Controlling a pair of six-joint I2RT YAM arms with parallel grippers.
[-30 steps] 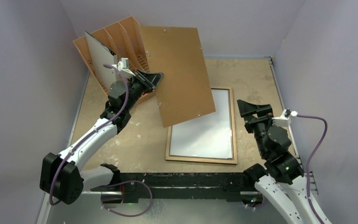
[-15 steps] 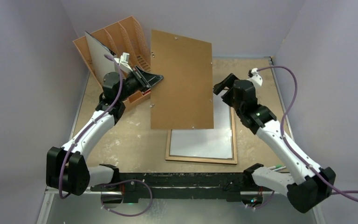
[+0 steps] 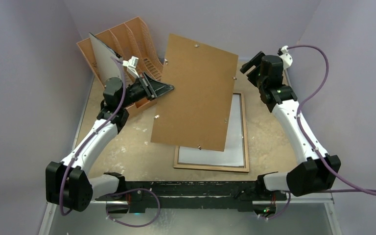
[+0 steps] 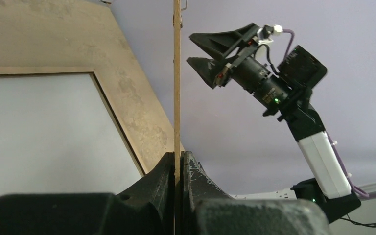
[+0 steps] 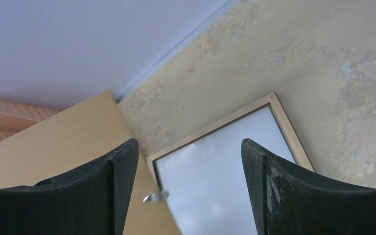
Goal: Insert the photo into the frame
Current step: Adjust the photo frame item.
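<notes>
My left gripper (image 3: pixel 164 88) is shut on the left edge of the brown backing board (image 3: pixel 196 93) and holds it tilted in the air above the frame. In the left wrist view the board (image 4: pixel 176 73) is edge-on between my closed fingers (image 4: pixel 178 159). The frame (image 3: pixel 210 167) lies flat on the table with its light wood rim up and a pale pane inside, partly hidden under the board. A white-faced sheet with a dark edge (image 3: pixel 102 58), seemingly the photo with its reverse showing, stands in the rack. My right gripper (image 3: pixel 251 63) is open and empty beside the board's upper right corner.
An orange slotted file rack (image 3: pixel 127 39) stands at the back left, behind my left gripper. Walls close in on three sides. In the right wrist view the frame's rim (image 5: pixel 210 126) and the board (image 5: pixel 68 137) with a small metal clip (image 5: pixel 155 197) lie below my open fingers.
The right arm has moved from near the frame to the far right, next to the board's edge. The left gripper has turned the board, swinging its top to the right.
</notes>
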